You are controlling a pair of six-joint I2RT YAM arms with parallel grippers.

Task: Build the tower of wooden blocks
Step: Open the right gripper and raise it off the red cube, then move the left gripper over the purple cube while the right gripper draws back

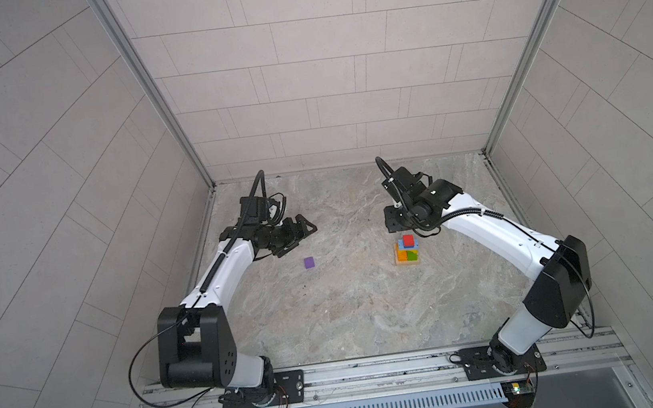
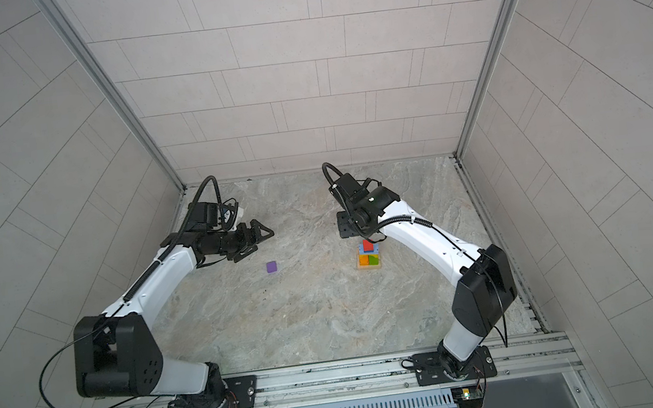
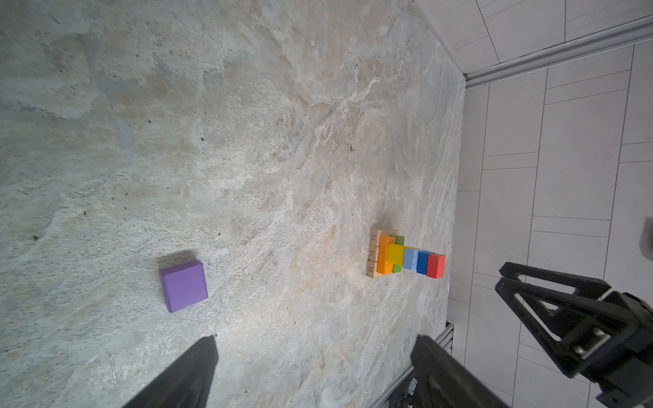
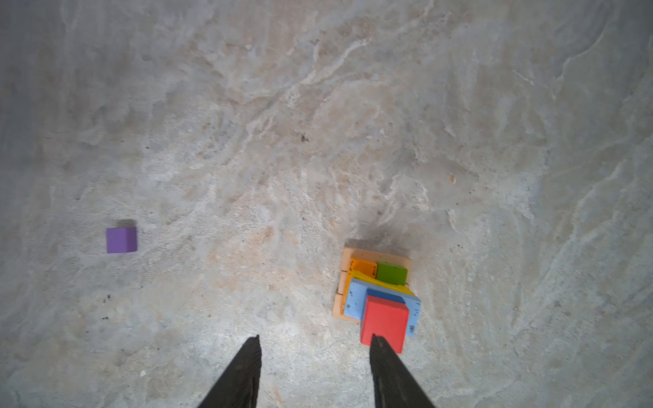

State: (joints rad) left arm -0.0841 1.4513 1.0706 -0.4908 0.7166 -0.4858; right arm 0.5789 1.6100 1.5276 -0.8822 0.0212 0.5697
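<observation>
Purple cube (image 1: 309, 262) sits on open table (image 1: 350, 315), well apart from tower (image 1: 407, 253) (red cube (image 1: 408, 240) topmost); left gripper (image 3: 318, 342) and right gripper (image 4: 315, 339) jaws spread.

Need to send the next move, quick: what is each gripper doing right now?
Left gripper: open, holding nothing.
Right gripper: open, holding nothing; the red block sits free atop the tower.
</observation>
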